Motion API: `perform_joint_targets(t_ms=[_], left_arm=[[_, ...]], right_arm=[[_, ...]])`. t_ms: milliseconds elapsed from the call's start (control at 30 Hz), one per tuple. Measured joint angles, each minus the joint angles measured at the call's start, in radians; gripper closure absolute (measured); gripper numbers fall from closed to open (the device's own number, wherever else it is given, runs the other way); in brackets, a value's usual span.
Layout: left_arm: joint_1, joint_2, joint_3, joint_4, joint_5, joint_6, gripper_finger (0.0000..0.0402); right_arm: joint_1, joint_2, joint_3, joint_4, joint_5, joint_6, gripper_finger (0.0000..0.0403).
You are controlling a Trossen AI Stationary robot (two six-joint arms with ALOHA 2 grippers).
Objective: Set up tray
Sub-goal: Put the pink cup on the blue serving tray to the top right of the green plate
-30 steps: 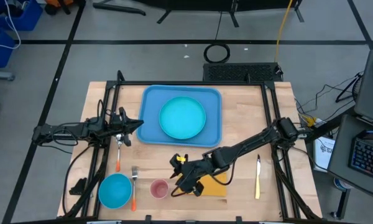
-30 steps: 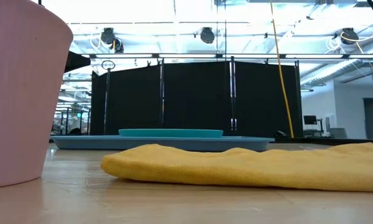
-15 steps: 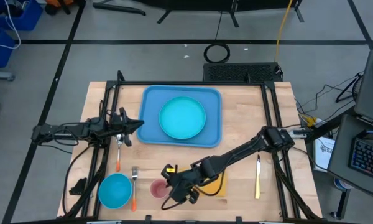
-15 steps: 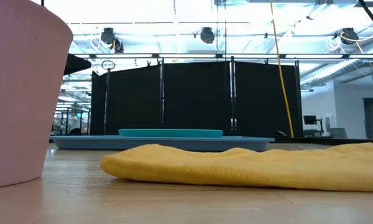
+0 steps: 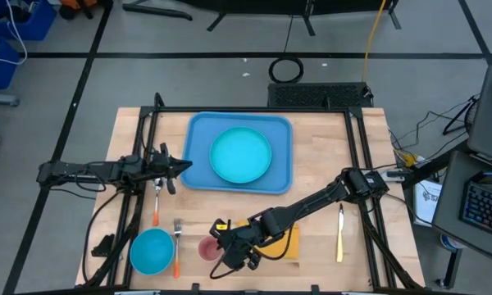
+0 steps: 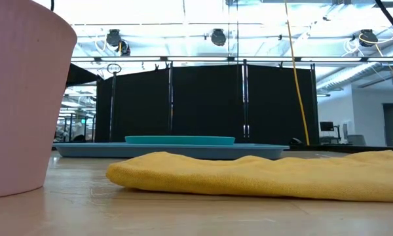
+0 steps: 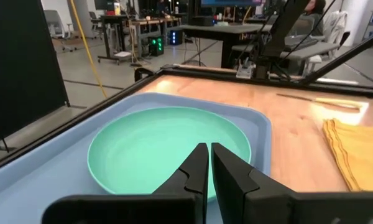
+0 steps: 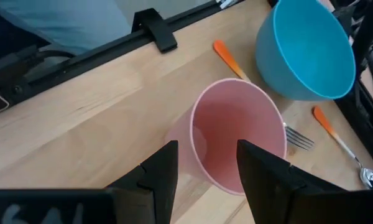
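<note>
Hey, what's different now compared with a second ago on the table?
The right claw swung from over the yellow napkin toward the pink cup and now hangs open just above it, not gripping. The left arm barely moved; its claw stays shut beside the tray. Tray, teal plate, blue bowl, napkin and cutlery have not moved.

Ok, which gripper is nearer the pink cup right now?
Right. The right gripper is open just above the pink cup, by the napkin. The left gripper is shut at the tray's left edge.
</note>
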Motion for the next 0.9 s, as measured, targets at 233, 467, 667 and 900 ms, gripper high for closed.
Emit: perform_joint_targets(t_ms=[233, 467, 667, 900], left_arm=[[0.000, 0.010, -0.001, 0.007, -0.001, -0.002, 0.0376], [0.000, 0.010, -0.001, 0.007, -0.001, -0.002, 0.0376], [0.000, 0.010, -0.001, 0.006, -0.001, -0.002, 0.0376], [0.000, 0.010, -0.001, 0.006, -0.002, 0.000, 0.0376]], right_arm=[[0.000, 0.015, -0.001, 0.006, -0.026, -0.001, 0.0248], [-0.001, 0.029, -0.002, 0.019, -0.053, 0.004, 0.0248], [-0.006, 0.038, -0.002, 0.032, -0.079, 0.016, 0.0250], [-0.013, 0.038, -0.002, 0.036, -0.100, 0.015, 0.0273]])
